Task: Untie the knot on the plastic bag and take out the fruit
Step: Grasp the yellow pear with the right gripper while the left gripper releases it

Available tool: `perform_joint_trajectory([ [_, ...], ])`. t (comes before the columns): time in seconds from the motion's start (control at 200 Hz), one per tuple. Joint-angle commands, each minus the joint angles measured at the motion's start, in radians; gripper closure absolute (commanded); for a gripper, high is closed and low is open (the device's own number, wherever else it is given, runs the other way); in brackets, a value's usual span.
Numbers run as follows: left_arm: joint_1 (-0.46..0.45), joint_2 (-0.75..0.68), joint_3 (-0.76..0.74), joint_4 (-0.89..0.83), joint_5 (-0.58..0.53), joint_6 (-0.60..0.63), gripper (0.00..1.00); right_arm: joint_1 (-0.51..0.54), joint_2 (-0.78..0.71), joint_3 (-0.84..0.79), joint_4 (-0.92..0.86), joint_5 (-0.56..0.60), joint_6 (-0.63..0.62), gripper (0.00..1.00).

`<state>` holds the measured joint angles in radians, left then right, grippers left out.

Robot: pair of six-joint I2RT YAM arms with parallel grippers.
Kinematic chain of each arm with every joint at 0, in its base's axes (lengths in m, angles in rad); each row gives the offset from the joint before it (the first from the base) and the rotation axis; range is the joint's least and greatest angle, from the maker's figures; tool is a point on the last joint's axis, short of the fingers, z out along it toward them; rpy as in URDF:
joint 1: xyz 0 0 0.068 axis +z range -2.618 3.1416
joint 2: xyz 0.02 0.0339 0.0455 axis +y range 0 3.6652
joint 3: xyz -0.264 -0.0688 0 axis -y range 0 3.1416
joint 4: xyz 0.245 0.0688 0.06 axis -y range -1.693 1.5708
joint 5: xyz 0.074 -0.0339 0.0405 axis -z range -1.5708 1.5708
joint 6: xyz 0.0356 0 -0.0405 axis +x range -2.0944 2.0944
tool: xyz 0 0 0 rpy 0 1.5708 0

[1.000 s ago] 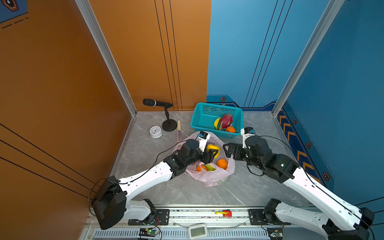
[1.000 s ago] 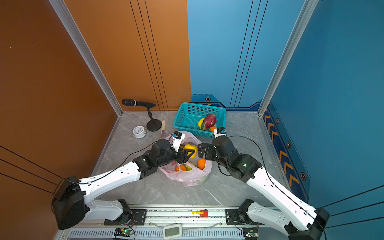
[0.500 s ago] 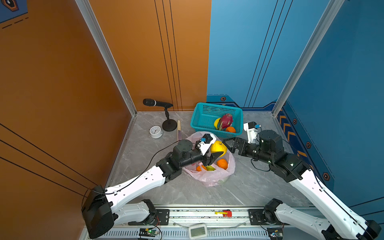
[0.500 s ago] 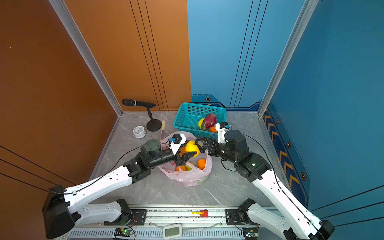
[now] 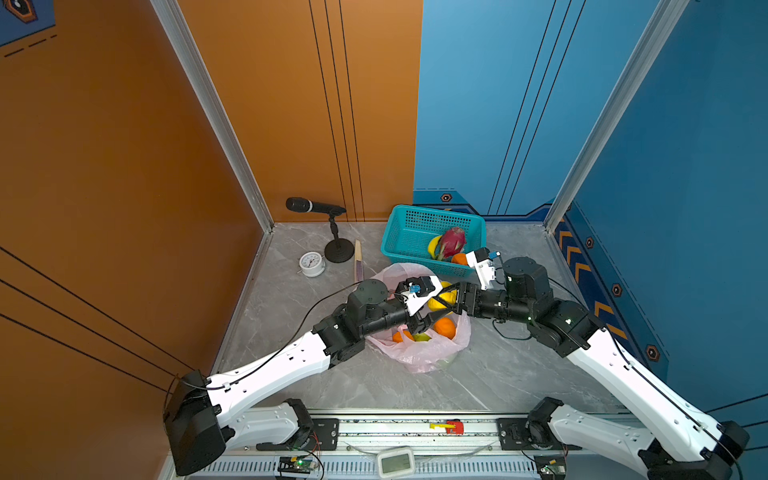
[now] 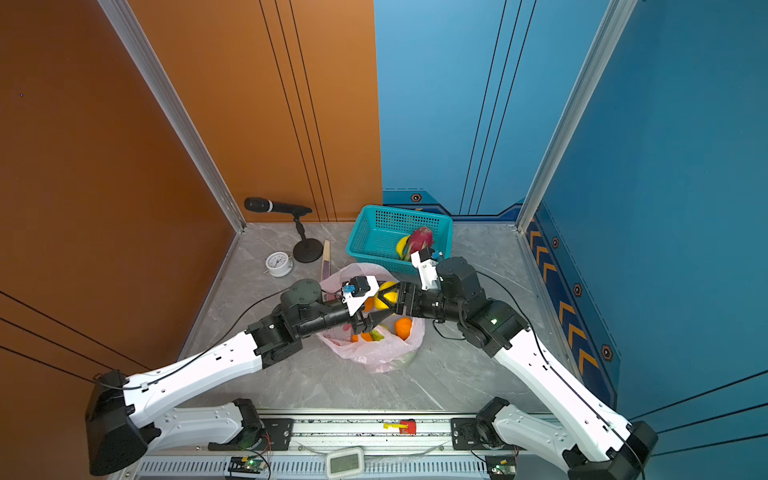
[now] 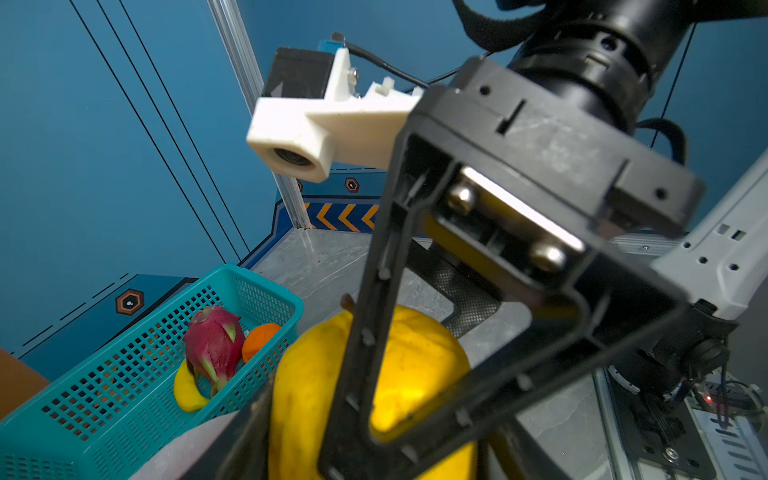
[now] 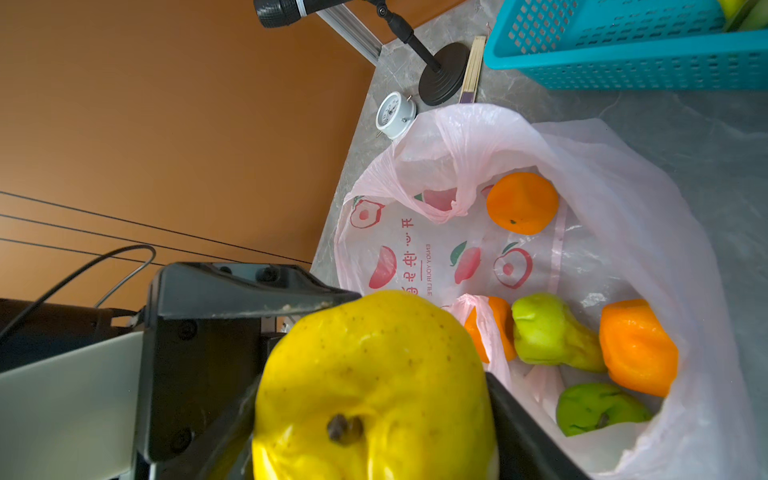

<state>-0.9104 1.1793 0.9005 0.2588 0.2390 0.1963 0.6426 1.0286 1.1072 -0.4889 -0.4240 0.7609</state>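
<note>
Right wrist: yellow fruit point(image 8: 374, 349) within right end effector point(image 8: 374, 386)

Robot laboratory test cell. Marble-pattern tabletop point(image 5: 519, 374); blue panel point(image 5: 478, 104) directly behind teal basket point(image 5: 409, 232), orange panel point(image 5: 291, 104) and aluminium post point(image 5: 216, 120) to basket's left; microphone point(image 5: 309, 205), alarm clock point(image 5: 311, 263) left of basket; mounting rail point(image 5: 395, 430), bare circuit board point(image 5: 297, 463) well in front of basket.

The left arm point(image 5: 270, 370) reached in from the near left and the right arm point(image 5: 623, 365) from the near right, both stretched low and meeting head-on at mid-scene. The left gripper point(image 5: 434, 311) and right gripper point(image 5: 449, 297) faced each other, rolled at an angle to one another, each with its jaws closed on the same yellow fruit point(image 8: 374, 374)
</note>
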Motion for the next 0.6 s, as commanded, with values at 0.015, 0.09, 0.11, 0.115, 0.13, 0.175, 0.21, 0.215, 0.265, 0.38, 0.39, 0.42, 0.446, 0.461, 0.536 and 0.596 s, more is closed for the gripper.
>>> perform_joint_trajectory([
  [0.015,-0.02,-0.006,0.034,0.002,-0.006,0.034,0.51,0.017,0.005,0.03,0.004,-0.014,-0.019,0.41],
  [0.09,-0.024,-0.006,0.039,-0.013,-0.029,0.032,0.47,0.016,-0.002,0.033,0.006,0.006,-0.024,0.48],
  [0.11,-0.026,-0.006,0.042,-0.022,-0.04,0.032,0.44,0.016,-0.004,0.036,0.007,0.014,-0.026,0.5],
  [0.115,-0.026,-0.006,0.043,-0.024,-0.043,0.03,0.43,0.016,-0.005,0.036,0.007,0.016,-0.028,0.5],
  [0.13,-0.027,-0.006,0.048,-0.032,-0.053,0.028,0.41,0.015,-0.006,0.037,0.009,0.022,-0.029,0.51],
  [0.175,-0.032,-0.004,0.06,-0.059,-0.087,0.025,0.33,0.01,-0.011,0.043,0.01,0.042,-0.037,0.53],
  [0.21,-0.035,-0.007,0.068,-0.078,-0.104,0.022,0.28,0.004,-0.013,0.049,0.009,0.061,-0.043,0.54],
  [0.215,-0.035,-0.006,0.069,-0.08,-0.108,0.022,0.28,0.003,-0.014,0.049,0.009,0.065,-0.045,0.54],
  [0.265,-0.038,-0.01,0.075,-0.091,-0.136,0.012,0.23,-0.009,-0.016,0.057,0.009,0.097,-0.057,0.54],
  [0.38,-0.04,-0.018,0.077,-0.095,-0.186,-0.019,0.15,-0.047,-0.004,0.083,0.024,0.14,-0.086,0.54],
  [0.39,-0.038,-0.019,0.078,-0.095,-0.189,-0.022,0.15,-0.051,0.0,0.085,0.025,0.142,-0.089,0.54],
  [0.42,-0.038,-0.021,0.077,-0.098,-0.201,-0.027,0.15,-0.063,0.006,0.089,0.037,0.144,-0.096,0.54],
  [0.446,-0.038,-0.023,0.077,-0.101,-0.21,-0.032,0.1,-0.076,0.012,0.094,0.047,0.145,-0.097,0.54],
  [0.461,-0.038,-0.023,0.079,-0.103,-0.214,-0.032,0.1,-0.082,0.018,0.096,0.055,0.145,-0.098,0.54],
  [0.536,-0.036,-0.023,0.077,-0.116,-0.233,-0.025,0.09,-0.112,0.043,0.108,0.092,0.146,-0.104,0.54],
  [0.596,-0.038,-0.021,0.077,-0.127,-0.249,-0.02,0.09,-0.136,0.072,0.126,0.113,0.148,-0.114,0.53],
])
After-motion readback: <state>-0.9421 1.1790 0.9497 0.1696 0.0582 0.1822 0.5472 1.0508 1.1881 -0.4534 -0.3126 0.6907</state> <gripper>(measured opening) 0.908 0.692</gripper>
